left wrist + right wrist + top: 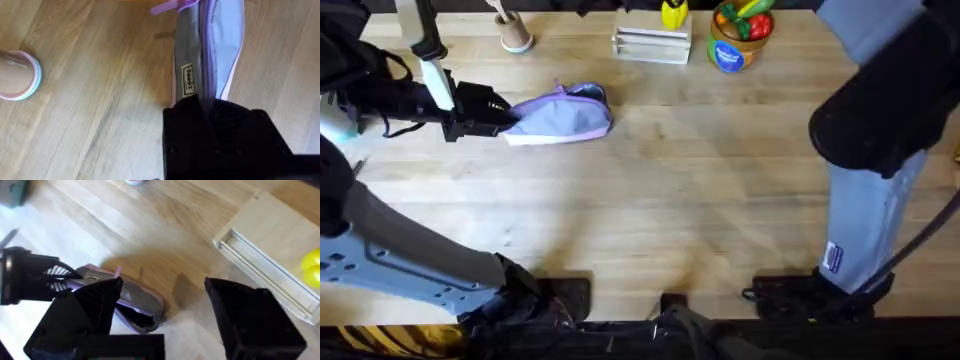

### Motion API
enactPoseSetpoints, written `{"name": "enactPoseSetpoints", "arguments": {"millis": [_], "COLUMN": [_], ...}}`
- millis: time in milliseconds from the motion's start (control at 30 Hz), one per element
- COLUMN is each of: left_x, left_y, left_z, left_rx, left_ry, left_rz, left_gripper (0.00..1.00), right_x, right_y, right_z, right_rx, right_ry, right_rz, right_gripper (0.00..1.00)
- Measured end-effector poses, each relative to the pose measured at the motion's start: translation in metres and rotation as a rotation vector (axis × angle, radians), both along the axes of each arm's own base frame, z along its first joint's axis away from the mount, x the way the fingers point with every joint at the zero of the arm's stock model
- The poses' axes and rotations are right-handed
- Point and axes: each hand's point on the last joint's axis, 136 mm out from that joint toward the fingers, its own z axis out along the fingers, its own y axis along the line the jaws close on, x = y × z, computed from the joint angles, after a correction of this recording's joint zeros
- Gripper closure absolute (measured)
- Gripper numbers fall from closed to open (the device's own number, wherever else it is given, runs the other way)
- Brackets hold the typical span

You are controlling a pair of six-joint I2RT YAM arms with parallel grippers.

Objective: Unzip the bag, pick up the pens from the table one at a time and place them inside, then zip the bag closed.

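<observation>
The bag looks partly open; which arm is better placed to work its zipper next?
Probably the right. The left pincer already clamps one end of the bag, steadying it, while the right pincer hangs open well away from the bag.

Your left end effector (pixel 207 107) clamps the lavender bag (pixel 212 55) end on the bench (pixel 100 100), pink-rimmed cup (pixel 17 75) well apart.
</observation>
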Motion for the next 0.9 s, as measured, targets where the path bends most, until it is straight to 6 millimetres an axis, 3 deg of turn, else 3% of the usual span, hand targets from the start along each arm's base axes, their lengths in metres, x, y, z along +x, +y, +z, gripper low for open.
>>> {"name": "enactPoseSetpoints", "arguments": {"millis": [67,167,300,367,733,900], "left_x": [0.000,0.000,0.000,0.000,-0.001,0.003], "left_y": [0.000,0.000,0.002,0.002,0.008,0.028], "left_z": [0.000,0.000,0.000,0.000,0.003,0.028], "left_rx": [0.000,0.002,0.002,0.000,0.005,0.041], "left_ry": [0.000,-0.002,-0.005,-0.003,-0.001,-0.038], "left_rz": [0.000,-0.002,0.002,0.006,0.021,0.059], "left_gripper": [0.957,0.906,0.299,0.046,0.008,0.007], "right_x": [-0.010,-0.025,-0.039,-0.045,-0.080,-0.085], "right_y": [0.009,0.024,0.043,0.051,0.092,0.101], "right_z": [0.018,0.025,0.013,0.006,-0.014,-0.037], "right_rx": [0.040,0.080,0.092,0.091,0.074,0.052], "right_ry": [-0.014,0.001,0.043,0.060,0.099,0.141], "right_rz": [0.038,0.098,0.153,0.174,0.268,0.278], "right_gripper": [0.007,0.007,0.007,0.007,0.007,0.007]}}
